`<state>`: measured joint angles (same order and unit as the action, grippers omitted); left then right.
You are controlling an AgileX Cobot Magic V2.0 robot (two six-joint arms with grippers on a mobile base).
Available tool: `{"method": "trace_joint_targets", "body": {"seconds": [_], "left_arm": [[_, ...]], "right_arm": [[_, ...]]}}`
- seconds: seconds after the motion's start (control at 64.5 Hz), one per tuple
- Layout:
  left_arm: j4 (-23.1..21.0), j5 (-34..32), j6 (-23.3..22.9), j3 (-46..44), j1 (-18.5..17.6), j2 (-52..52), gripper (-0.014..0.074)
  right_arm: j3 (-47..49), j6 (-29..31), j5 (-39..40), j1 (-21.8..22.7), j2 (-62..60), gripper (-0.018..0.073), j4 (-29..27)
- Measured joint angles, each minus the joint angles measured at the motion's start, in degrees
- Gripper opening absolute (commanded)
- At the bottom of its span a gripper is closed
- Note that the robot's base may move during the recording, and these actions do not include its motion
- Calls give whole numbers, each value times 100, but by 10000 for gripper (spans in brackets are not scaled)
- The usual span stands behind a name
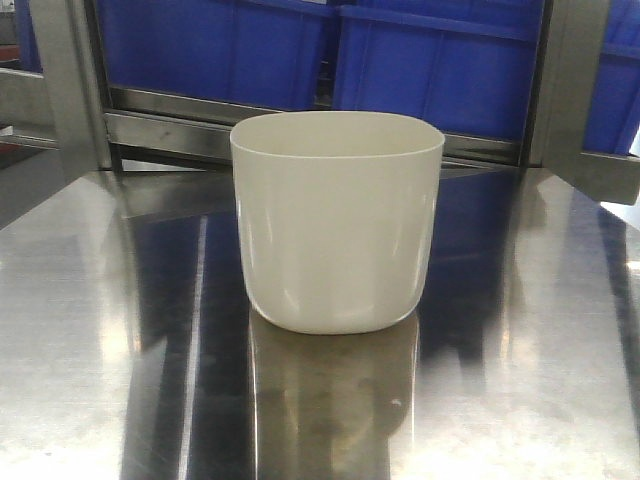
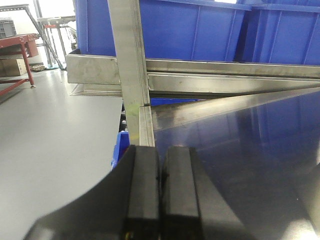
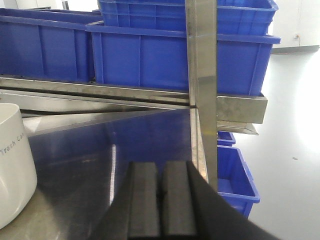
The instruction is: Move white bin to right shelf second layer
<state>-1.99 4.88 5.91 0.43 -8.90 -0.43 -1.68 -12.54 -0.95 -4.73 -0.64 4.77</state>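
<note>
The white bin [image 1: 336, 220] stands upright on the shiny steel tabletop [image 1: 520, 350], near its middle. Its side also shows at the left edge of the right wrist view [image 3: 14, 165], with grey lettering on it. My left gripper [image 2: 160, 150] is shut and empty, low over the table's left edge beside a steel post [image 2: 131, 70]. My right gripper [image 3: 161, 165] is shut and empty, low over the table's right part, to the right of the bin and apart from it. The roller shelf level is partly in view in the left wrist view.
Blue crates [image 1: 300, 50] sit on a steel rack level behind the table. Steel uprights [image 3: 202, 65] stand at the table's back corners. More blue crates [image 3: 235, 175] sit low on the right, beyond the table edge. Grey floor [image 2: 50, 140] lies to the left.
</note>
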Motion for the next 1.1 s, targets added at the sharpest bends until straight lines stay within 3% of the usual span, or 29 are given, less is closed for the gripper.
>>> {"method": "trace_joint_targets", "body": {"seconds": [1.101], "left_arm": [[0, 0, 0, 0, 0, 0, 85]], "right_arm": [[0, 0, 0, 0, 0, 48, 0]]}}
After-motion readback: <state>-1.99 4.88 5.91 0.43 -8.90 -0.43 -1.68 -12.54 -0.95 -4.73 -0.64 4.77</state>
